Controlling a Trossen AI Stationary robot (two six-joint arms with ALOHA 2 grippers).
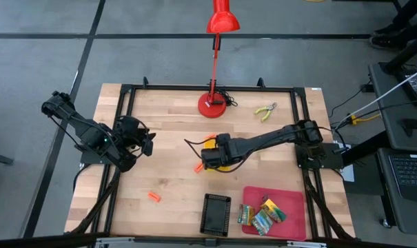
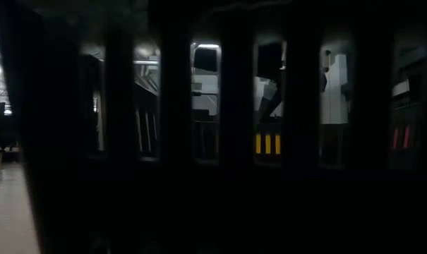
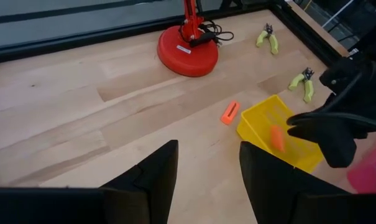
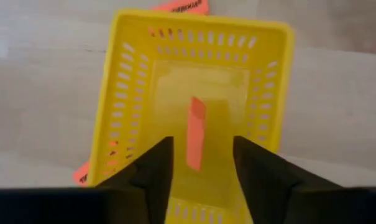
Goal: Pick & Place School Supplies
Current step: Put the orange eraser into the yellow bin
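Observation:
My right gripper (image 1: 209, 160) hangs open over the yellow tray (image 1: 222, 153) near the table's middle. In the right wrist view its fingers (image 4: 153, 171) stand on either side of an orange stick (image 4: 196, 134) inside the tray (image 4: 132, 93), apart from it. More orange sticks lie on the wood: one just beyond the tray (image 1: 209, 136), one at its near left corner (image 1: 198, 167), one farther left (image 1: 154, 197). Pliers with yellow-green handles (image 1: 265, 110) lie toward the far right. Yellow-green boxes (image 1: 265, 215) sit in the red tray (image 1: 294, 200). My left gripper (image 1: 147, 142) waits open at the left (image 3: 207, 168).
The red desk lamp's base (image 1: 213, 105) stands at the far middle, with its cable beside it. A black tray (image 1: 216, 212) sits at the near edge, left of the red tray. A black frame rims the table. The low view is dark and blocked by a slatted black thing.

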